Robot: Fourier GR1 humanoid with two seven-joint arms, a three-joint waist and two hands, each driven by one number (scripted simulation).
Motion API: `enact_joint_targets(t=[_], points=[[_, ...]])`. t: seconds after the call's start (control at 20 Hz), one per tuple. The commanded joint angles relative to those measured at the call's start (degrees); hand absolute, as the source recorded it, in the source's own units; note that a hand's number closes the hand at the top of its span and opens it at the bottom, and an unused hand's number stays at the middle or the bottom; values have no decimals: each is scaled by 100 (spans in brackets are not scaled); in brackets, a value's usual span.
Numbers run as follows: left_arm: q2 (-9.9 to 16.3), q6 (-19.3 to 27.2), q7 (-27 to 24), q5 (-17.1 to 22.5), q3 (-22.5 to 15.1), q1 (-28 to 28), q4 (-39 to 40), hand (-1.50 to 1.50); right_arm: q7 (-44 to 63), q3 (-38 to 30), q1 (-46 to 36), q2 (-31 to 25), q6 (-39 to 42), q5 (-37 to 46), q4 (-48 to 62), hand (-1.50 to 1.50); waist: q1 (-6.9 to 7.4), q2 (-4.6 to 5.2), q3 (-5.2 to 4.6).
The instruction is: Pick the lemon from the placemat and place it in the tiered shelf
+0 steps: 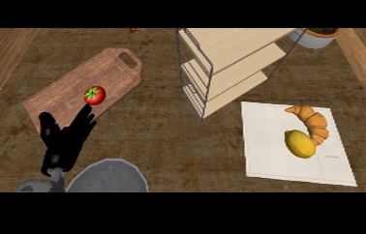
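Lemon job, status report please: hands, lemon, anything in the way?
Left hand open, resting low left; right hand unseen. Lemon on placemat, touching croissant. Tiered shelf unobstructed.

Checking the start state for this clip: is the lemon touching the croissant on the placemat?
Touching, as far as the head view shows: the lemon lies against the inner curve of the croissant, no placemat visible between them.

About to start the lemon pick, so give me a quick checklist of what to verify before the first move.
1. Lemon on the placemat: ok.
2. Lemon free to grasp: not ok, the croissant lies against it.
3. Tiered shelf boards free of items: ok for the parts that show.
4. Left hand holding nothing, fingers open: ok.
5. Right hand ready: cannot tell, it is out of view.
6. Counter between placemat and shelf free of obstacles: ok.
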Motion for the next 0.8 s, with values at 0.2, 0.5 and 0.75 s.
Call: enact_joint_targets(t=[0.2, 0.5, 0.75], points=[[93, -141, 214, -4, 259, -83, 6, 0, 2180, 142, 82, 167, -238, -180, -1981, -150, -90, -31, -17], [-194, 154, 482, -195, 37, 175, -520, 0, 3636, 308, 132, 615, -1153, 215, -3096, -150, -40, -33, -8], [-159, -306, 143, -167, 348, -87, 127, 0, 4548, 730, -31, 1007, -1111, 670, -3458, -150, -26, -7, -9]])
